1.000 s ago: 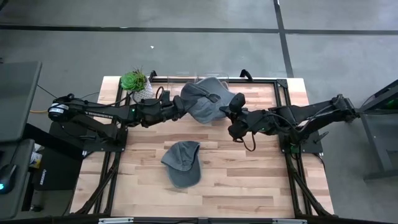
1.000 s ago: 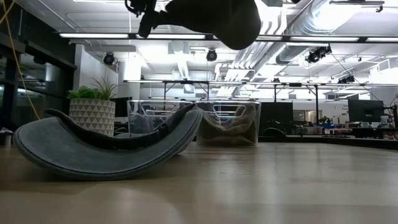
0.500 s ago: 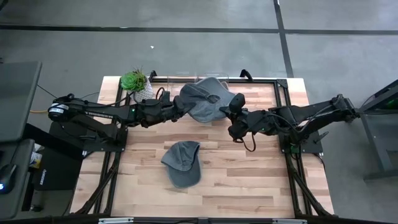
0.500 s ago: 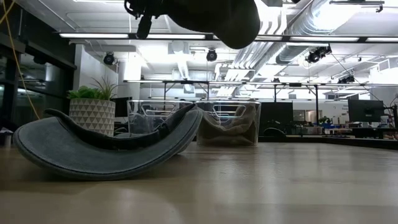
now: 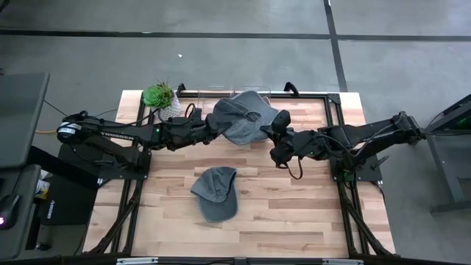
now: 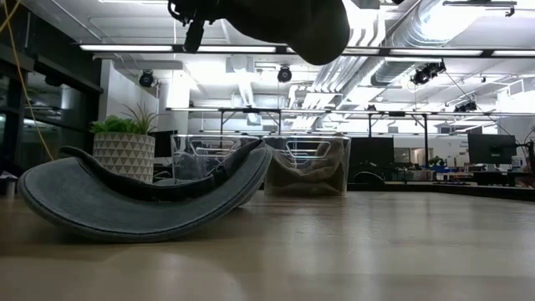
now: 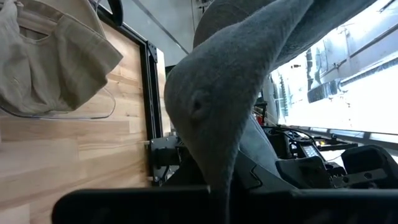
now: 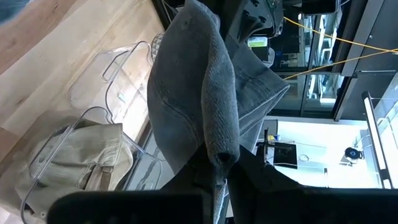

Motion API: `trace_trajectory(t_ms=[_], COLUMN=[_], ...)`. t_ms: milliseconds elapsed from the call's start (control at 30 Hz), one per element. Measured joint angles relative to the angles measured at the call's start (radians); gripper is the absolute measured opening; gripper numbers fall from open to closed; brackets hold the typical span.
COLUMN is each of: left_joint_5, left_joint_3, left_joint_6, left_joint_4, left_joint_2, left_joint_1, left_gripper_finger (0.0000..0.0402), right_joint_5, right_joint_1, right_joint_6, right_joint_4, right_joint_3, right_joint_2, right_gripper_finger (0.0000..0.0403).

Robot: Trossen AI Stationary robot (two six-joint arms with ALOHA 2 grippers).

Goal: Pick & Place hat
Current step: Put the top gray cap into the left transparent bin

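Observation:
A grey hat (image 5: 243, 116) hangs in the air over the far middle of the table, stretched between my two grippers; in the low view it shows at the top (image 6: 292, 25). My left gripper (image 5: 215, 131) is shut on its left side and my right gripper (image 5: 271, 134) is shut on its right side. A second grey cap (image 5: 215, 193) lies on the table near the middle, resting on its curved brim (image 6: 142, 209). My left gripper pinches the hat's left edge (image 7: 219, 180) between its two fingers, coming about level from the table's left. The cloth rises from the fingers in a thick fold; the hat is clear of the table. My right gripper pinches a folded edge on the hat's right side (image 8: 221, 155) between its two fingers. It comes from the table's right, slanting slightly down. The hat is lifted clear and spreads away from the fingers toward the other gripper.
Clear plastic bins (image 5: 221, 90) stand at the far edge; one holds a beige hat (image 6: 305, 171). A potted plant (image 5: 158, 96) stands at the far left. Black frame rails (image 5: 335, 118) run along the table's sides. Bare wood lies near the front edge.
My left gripper has shut on the hat's left edge, keeping its place. The hat stays lifted between both grippers, and my right gripper has kept still.

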Motion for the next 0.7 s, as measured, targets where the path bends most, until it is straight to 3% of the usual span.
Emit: trace_trajectory(t_ms=[133,400,700], left_joint_5=[0.000,-0.002,-0.003], left_joint_3=[0.000,0.000,0.000], left_joint_6=[-0.007,-0.039,-0.038], left_joint_4=[0.000,0.000,0.000], left_joint_2=[0.000,0.000,0.000], left_joint_1=[0.000,0.000,0.000], left_gripper_finger=[0.0000,0.0000,0.0000], right_joint_5=[0.004,0.039,0.039], right_joint_1=[0.000,0.000,0.016], right_joint_6=[0.000,0.000,0.033], right_joint_4=[-0.005,-0.009,0.001], right_joint_3=[0.000,0.000,0.000], right_joint_2=[0.000,0.000,-0.001], right_gripper_finger=[0.0028,0.0018,0.0115])
